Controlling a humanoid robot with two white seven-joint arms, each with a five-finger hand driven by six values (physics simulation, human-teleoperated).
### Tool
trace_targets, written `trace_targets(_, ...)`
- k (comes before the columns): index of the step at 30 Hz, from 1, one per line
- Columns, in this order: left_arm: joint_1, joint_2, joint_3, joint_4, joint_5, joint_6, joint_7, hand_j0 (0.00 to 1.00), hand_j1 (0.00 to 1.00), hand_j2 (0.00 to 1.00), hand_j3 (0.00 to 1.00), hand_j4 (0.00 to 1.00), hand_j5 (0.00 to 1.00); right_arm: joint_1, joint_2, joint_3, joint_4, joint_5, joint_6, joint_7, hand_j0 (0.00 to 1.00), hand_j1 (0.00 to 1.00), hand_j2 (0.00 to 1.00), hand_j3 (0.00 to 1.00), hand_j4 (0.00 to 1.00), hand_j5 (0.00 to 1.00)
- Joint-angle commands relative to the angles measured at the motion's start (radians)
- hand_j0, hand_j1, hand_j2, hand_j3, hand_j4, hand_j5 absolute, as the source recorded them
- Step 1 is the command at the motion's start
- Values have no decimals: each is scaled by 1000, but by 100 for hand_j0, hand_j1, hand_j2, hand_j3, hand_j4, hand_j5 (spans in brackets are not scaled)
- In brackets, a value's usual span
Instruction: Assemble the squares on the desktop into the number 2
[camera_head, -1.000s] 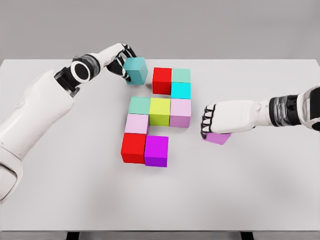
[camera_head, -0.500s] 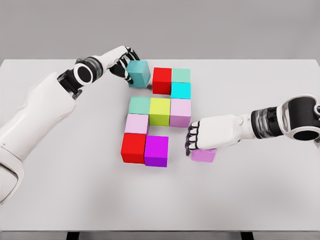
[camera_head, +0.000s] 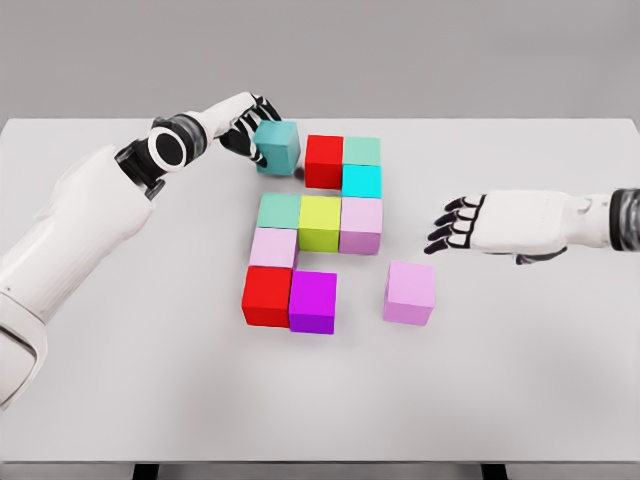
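A teal cube (camera_head: 278, 147) is gripped by the left hand (camera_head: 243, 122) just left of the far red cube (camera_head: 324, 160). The right hand (camera_head: 470, 224) is held open, fingers spread, above a lilac cube (camera_head: 409, 292) lying alone on the bench (camera_head: 520, 380).

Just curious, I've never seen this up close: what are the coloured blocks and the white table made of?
It's a simulator render, so only looks count. The lilac cube and its neighbours seem matte plastic or painted wood: flat colour, no grain, no glare. The white table looks smooth, dull laminate.
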Motion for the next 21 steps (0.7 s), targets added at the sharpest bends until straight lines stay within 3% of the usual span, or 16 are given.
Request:
trace_targets(1,0,0,1,-1,-1,-1,0,63,63,63,63,63,63,0,-83,-78,6,-6,4,-1,100,100,100,100,100,100)
trace_targets(3,2,0,1,-1,-1,-3,0,65,65,65,65,65,65,89,-93,-131,6,-6,4,-1,100,100,100,100,100,100)
trace_targets(6,2,0,1,-14,-1,-3,-1,70,70,70,70,70,70,129,-80,-123,6,-4,4,-1,100,100,100,100,100,100)
trace_targets(12,2,0,1,-14,-1,-4,-1,76,76,76,76,76,76,132,15,-88,6,8,4,-1,100,100,100,100,100,100)
trace_targets(13,2,0,1,-14,1,-4,-1,78,78,78,78,78,78,132,60,-77,17,35,4,-1,100,100,100,100,100,100)
trace_targets(16,2,-1,1,-14,1,-4,-1,81,81,81,81,81,81,132,63,-69,17,46,4,-1,100,100,100,100,100,100)
trace_targets(21,3,-1,1,-15,1,-6,-1,97,97,97,97,97,97,132,83,-42,14,46,4,-1,100,100,100,100,100,100)
